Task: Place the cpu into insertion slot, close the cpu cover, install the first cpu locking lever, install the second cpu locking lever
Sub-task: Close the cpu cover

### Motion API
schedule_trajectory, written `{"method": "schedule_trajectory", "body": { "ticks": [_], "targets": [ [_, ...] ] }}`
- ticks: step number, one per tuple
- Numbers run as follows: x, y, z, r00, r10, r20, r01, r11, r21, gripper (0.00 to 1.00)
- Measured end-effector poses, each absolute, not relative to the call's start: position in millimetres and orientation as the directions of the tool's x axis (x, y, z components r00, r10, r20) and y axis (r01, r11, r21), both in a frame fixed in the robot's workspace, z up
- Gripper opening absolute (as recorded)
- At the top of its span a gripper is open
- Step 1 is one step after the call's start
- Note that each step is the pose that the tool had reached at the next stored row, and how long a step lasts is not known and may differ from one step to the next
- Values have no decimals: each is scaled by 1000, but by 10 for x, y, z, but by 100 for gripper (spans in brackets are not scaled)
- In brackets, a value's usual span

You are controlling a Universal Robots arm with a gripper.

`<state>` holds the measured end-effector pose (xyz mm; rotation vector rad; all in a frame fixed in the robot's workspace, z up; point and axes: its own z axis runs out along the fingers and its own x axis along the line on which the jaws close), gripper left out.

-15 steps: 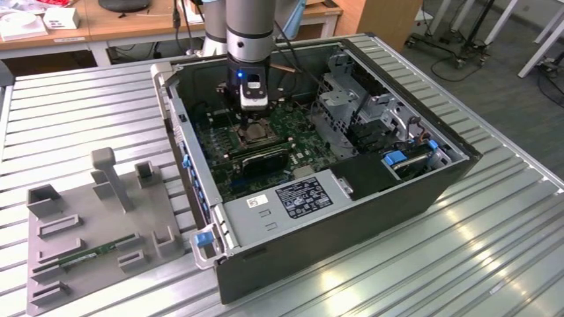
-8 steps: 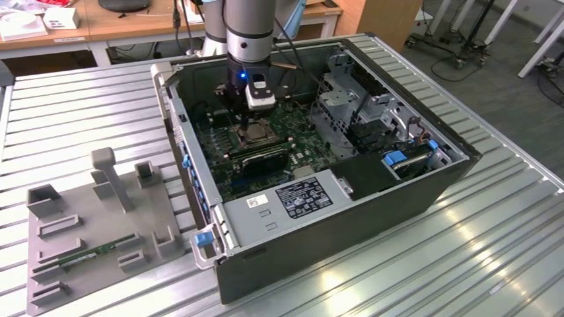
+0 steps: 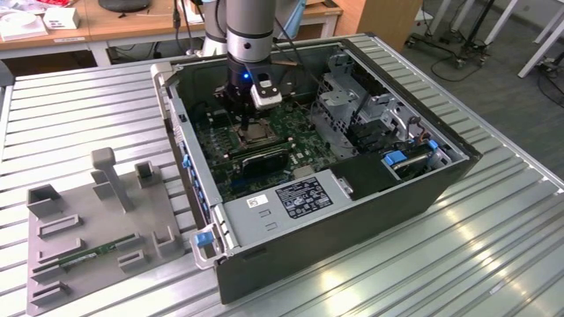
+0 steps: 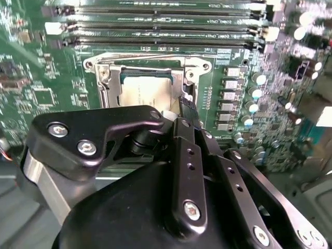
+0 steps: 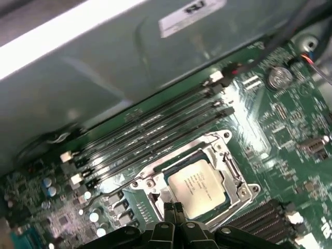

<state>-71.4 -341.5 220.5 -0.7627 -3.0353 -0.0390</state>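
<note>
Shows the cpu (image 3: 258, 135) seated in the slot (image 3: 265, 140), just above centre in the exterior view, amid the green board (image 3: 304, 150); shows the cover (image 5: 234, 176) (image 4: 105, 78) lying flat around it in both wrist views; finds the gripper (image 5: 174, 207) (image 4: 188, 105) closed, fingertips together at the cover's edge.

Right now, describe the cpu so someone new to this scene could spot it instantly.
Inside the open computer case, find the green circuit board and its row of long black memory slots. Beside them a square silvery metal frame surrounds the cpu: the one flat, pale silvery-tan square plate, unlike the small round capacitors nearby.
</note>
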Motion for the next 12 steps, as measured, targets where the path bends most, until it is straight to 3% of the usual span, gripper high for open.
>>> {"method": "schedule_trajectory", "body": {
  "ticks": [12],
  "targets": [
    [-715, -3416, 2205, -938, 346, 17, 346, 938, 21, 11]
  ]
}}
